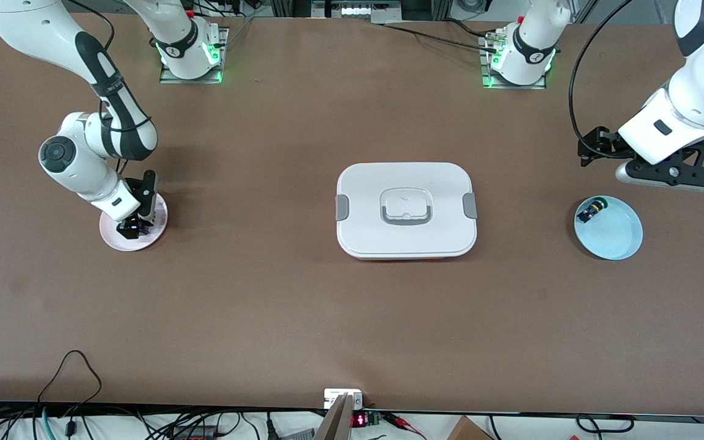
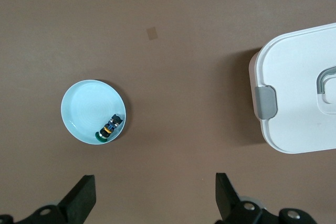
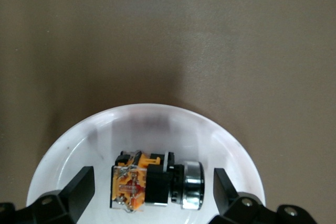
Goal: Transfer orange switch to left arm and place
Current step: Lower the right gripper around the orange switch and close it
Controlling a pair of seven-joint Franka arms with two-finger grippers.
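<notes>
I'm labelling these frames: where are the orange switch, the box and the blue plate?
orange switch (image 3: 137, 188), right wrist view, orange body.
box (image 1: 406, 235), front view, bare lid.
blue plate (image 1: 616, 235), front view, bare centre.

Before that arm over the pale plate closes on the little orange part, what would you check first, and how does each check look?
1. Small black-and-orange push-button switch lies on the pale pink round plate: ok.
2. Right gripper is low over that plate, jaws open either side of the switch: ok.
3. Jaws touching the switch: not yet; gaps show on both sides.
4. Large white plastic lidded box sits mid-table, apart from both arms: ok.
5. Left gripper waits open, up over the table beside the light blue round plate: ok.
6. That blue plate holds another black switch, not the orange one: ok.
</notes>
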